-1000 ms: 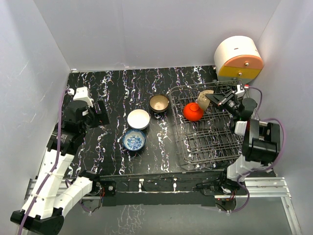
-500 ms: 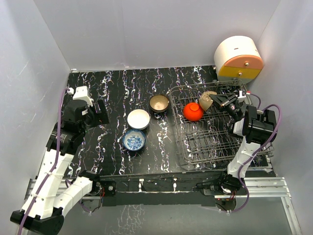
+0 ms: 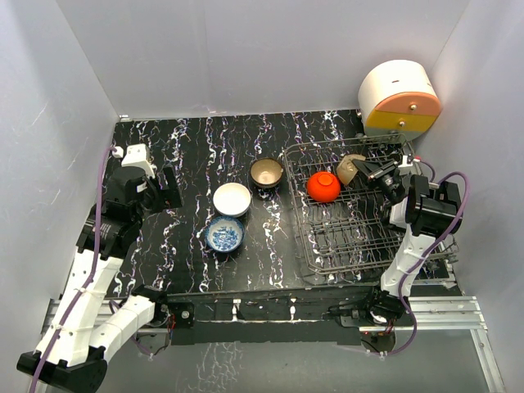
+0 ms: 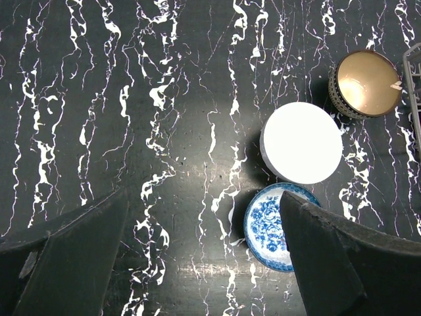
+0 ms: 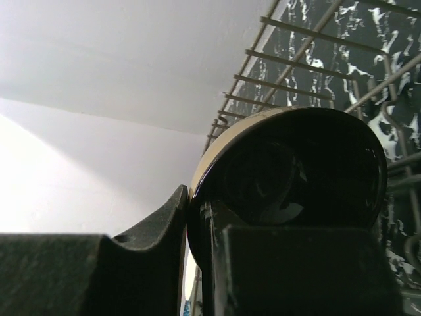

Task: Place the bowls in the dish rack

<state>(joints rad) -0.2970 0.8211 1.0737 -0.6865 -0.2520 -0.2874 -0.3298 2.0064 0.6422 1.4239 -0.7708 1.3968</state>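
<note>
Tan bowl (image 3: 350, 168) held on edge at the dish rack's (image 3: 344, 237) far end.
Clamped by the right gripper (image 3: 370, 172) at two o'clock of the red bowl (image 3: 323, 186), it has been brought lower, so release seems near; the left gripper (image 3: 168, 190) is spread open.

No readable text, labels, brand names, numbers or signs appear anywhere in these views, not on any object or surface.

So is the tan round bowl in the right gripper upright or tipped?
Tipped on edge: the tan bowl, rim pinched by the right gripper, shows its dark inside to the wrist camera, over the grey wire dish rack.
</note>
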